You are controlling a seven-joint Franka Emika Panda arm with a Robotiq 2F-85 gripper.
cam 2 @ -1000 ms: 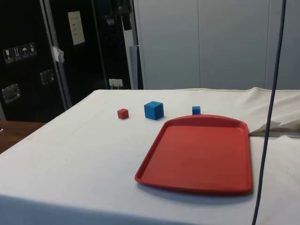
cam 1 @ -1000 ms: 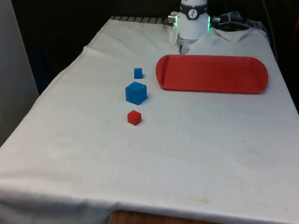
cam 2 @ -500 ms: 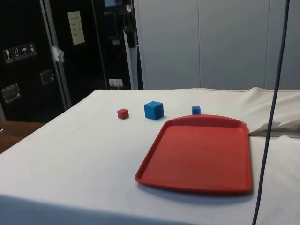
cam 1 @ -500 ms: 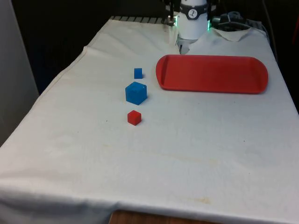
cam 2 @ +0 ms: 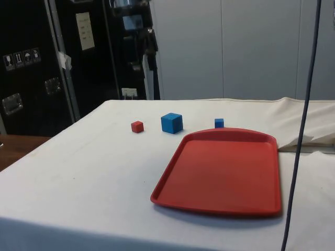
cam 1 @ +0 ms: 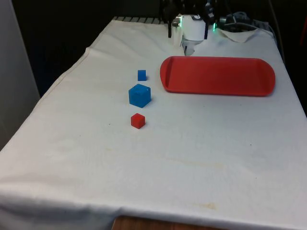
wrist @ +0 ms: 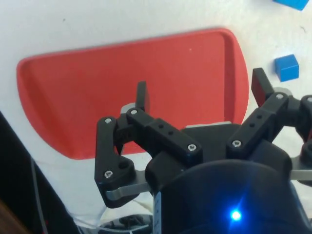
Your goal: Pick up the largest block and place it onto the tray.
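Hovering end effector (wrist: pixel 201 95): rigid black fingers spread apart, above the tray.
Tray (cam 1: pixel 218 75): smooth red, rounded corners, near surface's far edge.
Largest block (cam 1: pixel 139 95): blue cube on white cloth, beside tray.

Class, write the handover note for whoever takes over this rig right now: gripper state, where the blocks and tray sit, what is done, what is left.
Gripper: open, empty, high above the red tray.
Largest block, the big blue cube: on the cloth at the front view's left of the tray, between the small blue block and the small red block, apart from both.
Tray: nothing on it.
Done: nothing picked yet.
Left: move over the big blue cube, grasp it, lift it, set it on the tray.
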